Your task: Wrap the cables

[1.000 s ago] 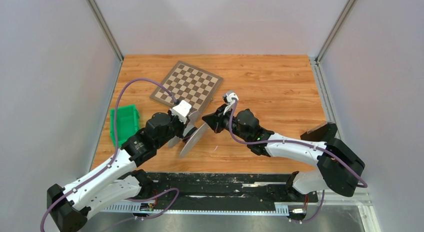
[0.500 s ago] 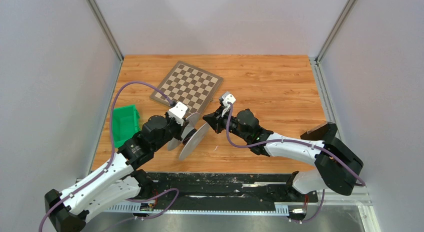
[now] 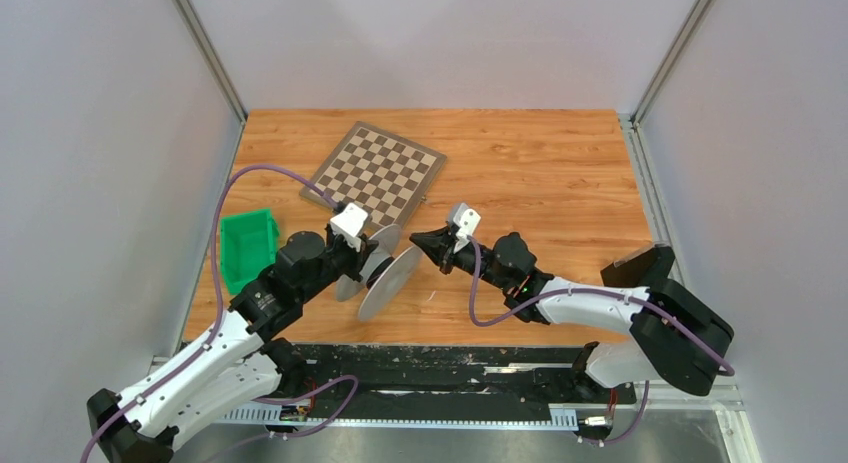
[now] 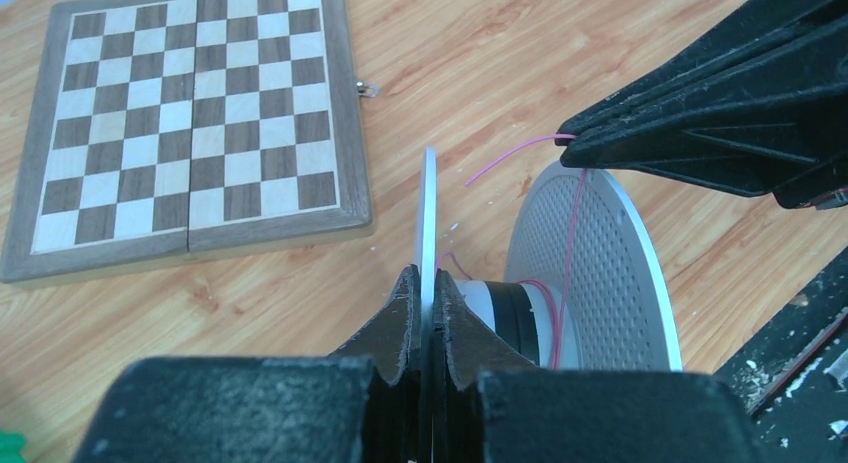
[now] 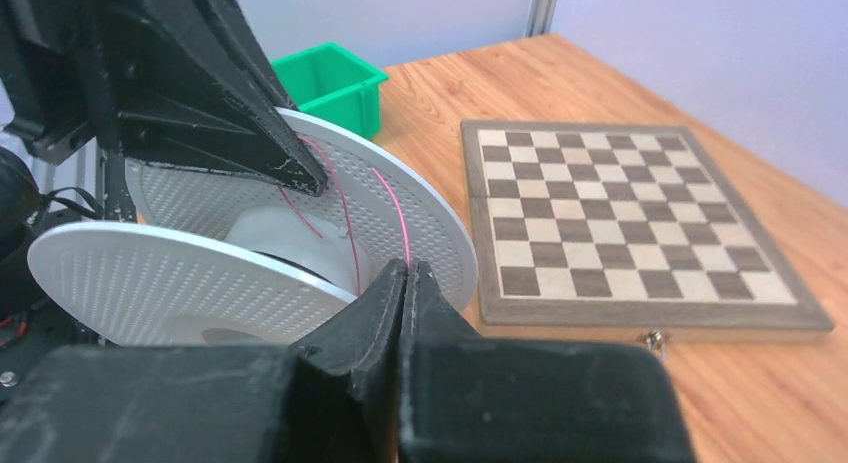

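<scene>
- The left claw (image 4: pixel 420 283) is clamped on the thin rim of one white perforated flange (image 4: pixel 428 208) of the cable spool (image 3: pixel 388 271). It holds the spool tilted on edge over the wooden table (image 3: pixel 540 173); whether the spool touches the wood cannot be told.
- The right claw (image 5: pixel 407 271) has its fingers pressed together on a thin pink wire (image 5: pixel 396 211), just beside the spool's second flange (image 4: pixel 600 273).
- The wire runs from that pinch down to the hub (image 5: pixel 265 233), where a few turns lie between the two discs.
- An unfolded chessboard (image 3: pixel 376 173) lies flat beyond the spool.
- A green plastic bin (image 3: pixel 247 248) sits by the table's left edge, near the left arm.
</scene>
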You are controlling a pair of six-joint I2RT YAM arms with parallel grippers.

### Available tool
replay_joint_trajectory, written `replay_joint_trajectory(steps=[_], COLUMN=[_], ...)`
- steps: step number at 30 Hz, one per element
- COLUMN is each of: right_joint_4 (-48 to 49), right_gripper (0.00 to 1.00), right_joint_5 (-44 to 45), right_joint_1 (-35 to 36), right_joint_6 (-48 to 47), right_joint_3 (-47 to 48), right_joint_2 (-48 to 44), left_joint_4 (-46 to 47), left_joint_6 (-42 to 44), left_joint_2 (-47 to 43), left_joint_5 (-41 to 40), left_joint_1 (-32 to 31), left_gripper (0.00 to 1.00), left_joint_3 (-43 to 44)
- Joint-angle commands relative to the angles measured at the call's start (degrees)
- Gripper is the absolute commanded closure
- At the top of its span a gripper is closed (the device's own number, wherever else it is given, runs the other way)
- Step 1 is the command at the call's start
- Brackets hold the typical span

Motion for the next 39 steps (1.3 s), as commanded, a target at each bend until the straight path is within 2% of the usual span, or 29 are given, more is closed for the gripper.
replay_joint_trajectory(steps=[1, 6, 11, 16, 21, 27, 30, 35, 39], right_joint_4=[-4.56, -10.76, -18.77, -22.47, -24.27, -22.16, -23.76, -28.09, -32.27], right_gripper=[1.00, 1.00, 1.00, 1.00, 1.00, 1.00, 0.95, 0.92, 1.00], right_joint_5=[-8.54, -7.00, -4.95, -6.32, -3.00, -6.53, -7.31, -9.47, -13.36], right_joint_1=[1.35, 1.52, 1.52, 1.41, 1.45, 1.50, 1.43, 1.02, -0.50], right_joint_6=[-6.38, -9.56, -11.14, -4.41, 4.14, 5.69, 8.14, 17.72, 29.19], right_joint_3=[-2.17, 0.69, 5.23, 8.32, 9.98, 9.69, 10.57, 13.31, 16.86], right_joint_2=[0.13, 0.97, 2.65, 5.00, 6.80, 8.88, 10.25, 11.94, 14.79], left_joint_4=[17.26, 16.86, 18.56, 25.55, 26.68, 26.39, 26.63, 26.40, 28.36], left_joint_6=[-5.91, -5.44, -1.71, 3.56, 6.63, 7.60, 7.88, 11.63, 18.03], left_joint_2=[-3.11, -3.14, -4.23, -7.01, -7.34, -7.01, -7.44, -7.75, -8.41], left_joint_5=[2.41, 3.91, 10.28, 9.10, 7.71, 7.42, 7.59, 9.54, 13.13], left_joint_1=[2.10, 2.21, 2.24, 2.20, 2.14, 2.14, 2.21, 2.15, 2.09], left_gripper=[1.00, 1.00, 1.00, 1.00, 1.00, 1.00, 1.00, 1.00, 1.00], left_joint_3=[4.13, 4.70, 3.81, -1.78, -2.72, -2.54, -2.86, -2.94, -4.72])
